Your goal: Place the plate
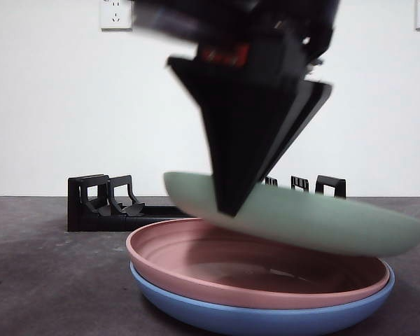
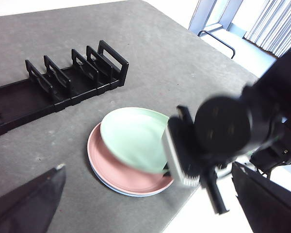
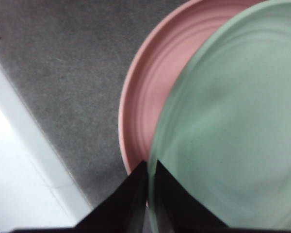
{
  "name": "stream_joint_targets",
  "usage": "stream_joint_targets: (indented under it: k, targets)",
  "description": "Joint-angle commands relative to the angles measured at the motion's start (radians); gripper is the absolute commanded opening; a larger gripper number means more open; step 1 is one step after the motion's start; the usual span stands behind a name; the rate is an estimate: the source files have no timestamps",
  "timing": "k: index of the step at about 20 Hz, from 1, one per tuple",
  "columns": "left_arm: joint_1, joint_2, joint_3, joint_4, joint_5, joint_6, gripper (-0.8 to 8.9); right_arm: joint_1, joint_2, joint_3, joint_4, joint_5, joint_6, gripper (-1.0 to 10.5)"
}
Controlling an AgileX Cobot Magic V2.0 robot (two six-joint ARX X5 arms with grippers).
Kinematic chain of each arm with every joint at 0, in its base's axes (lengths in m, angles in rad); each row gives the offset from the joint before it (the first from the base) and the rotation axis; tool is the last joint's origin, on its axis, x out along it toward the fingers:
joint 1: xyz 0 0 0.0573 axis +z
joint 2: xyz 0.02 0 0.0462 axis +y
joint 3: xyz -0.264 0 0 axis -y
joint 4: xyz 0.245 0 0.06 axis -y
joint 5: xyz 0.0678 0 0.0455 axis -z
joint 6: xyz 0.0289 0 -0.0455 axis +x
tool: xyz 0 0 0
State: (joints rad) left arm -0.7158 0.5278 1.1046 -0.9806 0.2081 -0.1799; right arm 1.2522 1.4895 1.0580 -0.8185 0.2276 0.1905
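While the right claw [image 1: 227, 206] pinches the near rim of the green plate [image 1: 301, 213], its two black jaws closed on that edge, the plate hangs tilted in the centre of the front view, just above the pink plate [image 1: 196, 255]. Its lower right edge sits close over the pink rim; whether they touch cannot be told. Beneath the pink plate lies a blue plate [image 1: 196, 308], the two stacked on the grey desk [image 1: 49, 280]. Behind the stack, at middle left of the front view, stands a black slotted rack [image 1: 101, 203], its posts also showing past the green plate at right. High in that frame the arm's dark body hides much of the white wall. Across the left wrist view's bottom corners, the left claw [image 2: 150, 204] has its jaws spread wide, holding nothing, well apart from the plates.
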Motion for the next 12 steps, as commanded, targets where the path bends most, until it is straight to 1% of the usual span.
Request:
stream_joint_targets:
  k: [1, 4, 6, 12]
  targets:
    - [-0.008, 0.001, 0.018, 0.008, -0.002, -0.011, 5.59, 0.034, 0.042, 0.010, 0.032, 0.016, 0.001, 0.1]
    - [-0.008, 0.001, 0.018, 0.008, -0.002, -0.012, 5.58, 0.049, 0.073, 0.010, 0.060, 0.020, 0.006, 0.1]
    - [-0.008, 0.001, 0.018, 0.008, -0.002, -0.012, 5.59, 0.053, 0.086, 0.010, 0.072, 0.043, 0.007, 0.1]
    - [-0.008, 0.001, 0.018, 0.008, -0.002, -0.012, 5.59, 0.055, 0.086, 0.010, 0.094, 0.051, 0.007, 0.1]
